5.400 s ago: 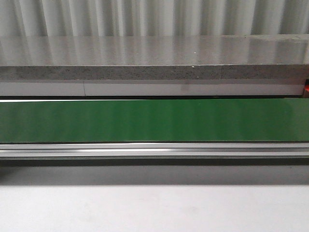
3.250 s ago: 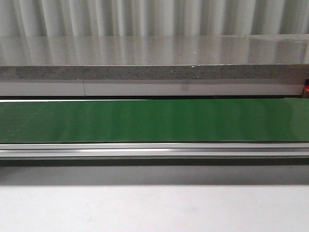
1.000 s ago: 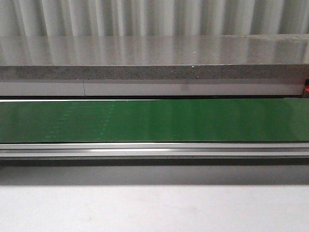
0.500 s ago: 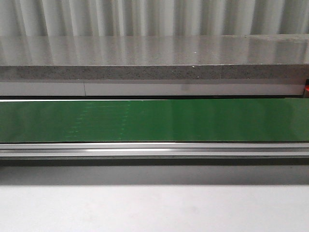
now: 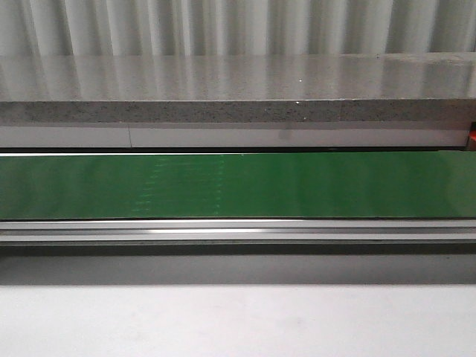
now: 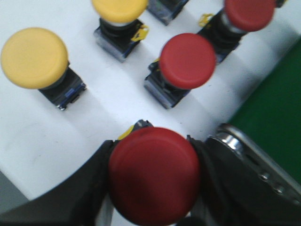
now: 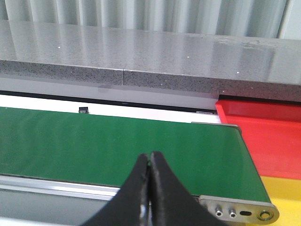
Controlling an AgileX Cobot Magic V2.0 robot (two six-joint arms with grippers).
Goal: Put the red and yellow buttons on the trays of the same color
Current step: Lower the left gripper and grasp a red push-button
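Note:
In the left wrist view my left gripper (image 6: 153, 176) is shut on a red button (image 6: 154, 174), its black fingers (image 6: 89, 183) pressed on both sides of the round cap. On the white surface beyond it stand two more red buttons (image 6: 187, 60) (image 6: 249, 13) and two yellow buttons (image 6: 34, 57) (image 6: 120, 9). In the right wrist view my right gripper (image 7: 150, 160) is shut and empty over the green conveyor belt (image 7: 94, 141). The red tray (image 7: 268, 132) and the yellow tray (image 7: 284, 197) lie at the belt's end. Neither gripper shows in the front view.
The green belt (image 5: 238, 186) runs across the front view with a metal rail (image 5: 238, 232) in front and a grey stone ledge (image 5: 238, 111) behind. The belt's metal end roller (image 6: 240, 146) and green belt (image 6: 277, 122) lie beside the held button. The belt's end bracket (image 7: 235, 212) sits by the trays.
A faint dotted mark on the green belt has drifted rightwards in the front view. No gripper or button shows there.

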